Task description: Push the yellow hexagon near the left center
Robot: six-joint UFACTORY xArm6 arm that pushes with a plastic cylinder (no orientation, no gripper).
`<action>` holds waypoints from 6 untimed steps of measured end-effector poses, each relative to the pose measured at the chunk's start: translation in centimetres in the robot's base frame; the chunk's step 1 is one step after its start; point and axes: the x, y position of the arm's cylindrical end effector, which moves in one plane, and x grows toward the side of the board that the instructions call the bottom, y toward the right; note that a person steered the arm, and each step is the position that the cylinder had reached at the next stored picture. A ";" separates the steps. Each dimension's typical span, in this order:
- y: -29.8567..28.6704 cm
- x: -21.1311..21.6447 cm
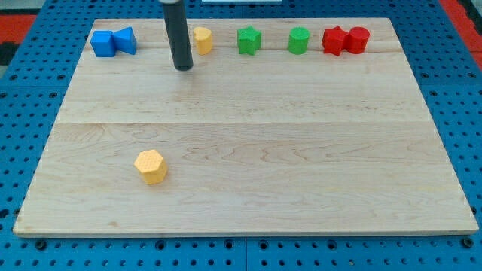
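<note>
The yellow hexagon [151,166] lies on the wooden board [248,135] at the view's lower left. My tip [183,68] touches the board near the view's top, well above and slightly right of the hexagon. A second yellow block [202,39], rounded in shape, sits just right of the rod near the top edge.
Along the top edge stand two blue blocks [113,41] at the left, a green star-like block [248,40], a green cylinder-like block [299,41] and two red blocks [346,40] at the right. A blue pegboard [30,90] surrounds the board.
</note>
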 end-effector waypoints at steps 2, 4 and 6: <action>0.3 6.3; 0.3 16.4; -6.6 21.6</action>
